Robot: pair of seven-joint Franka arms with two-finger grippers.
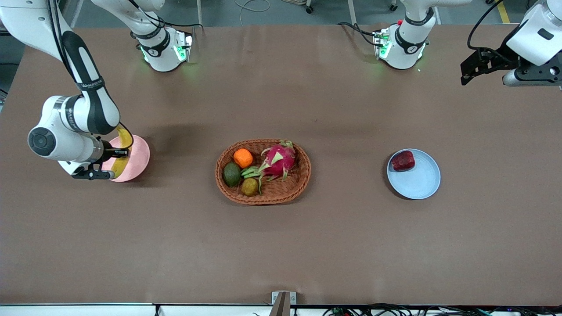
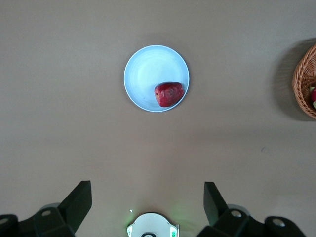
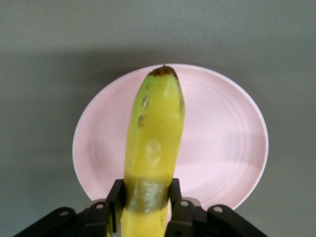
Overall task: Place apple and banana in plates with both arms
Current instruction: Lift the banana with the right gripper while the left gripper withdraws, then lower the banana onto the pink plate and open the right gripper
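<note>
The apple's half of the job looks finished: the apple (image 1: 403, 160) is lying in the light blue plate (image 1: 419, 182), toward the rim that faces the robots' bases, at the left arm's end of the counter (image 1: 281, 245). The left pincer (image 2: 148, 200) is hanging high over the counter's edge near its own base, fingers spread wide and holding nothing; that arm is waiting.

The step in hand is the banana's. The right pincer (image 3: 146, 200) is gripping the banana (image 3: 152, 148) around its middle, fingers closed against both its sides, and is holding it just over the pale pink plate (image 3: 222, 148) at the right arm's end of the counter. In the right wrist view the fruit is reaching across the plate's middle, with its dark tip close to the rim. From the front view the wrist is covering much of the plate, so whether the banana is already touching the plate or is slightly above it cannot be told for sure.

The oval wicker basket (image 1: 303, 184) is sitting between the two plates, well apart from both, with a dragon fruit (image 1: 277, 160), an orange fruit (image 1: 243, 158), an avocado (image 1: 232, 174) and a brownish fruit (image 1: 249, 187) in it.

The next move probably calls for lowering the banana until it is resting in the plate, then opening the fingers and lifting straight up. Since the banana is longer than the plate is wide, keeping it centred matters, lest it tip over the rim.
</note>
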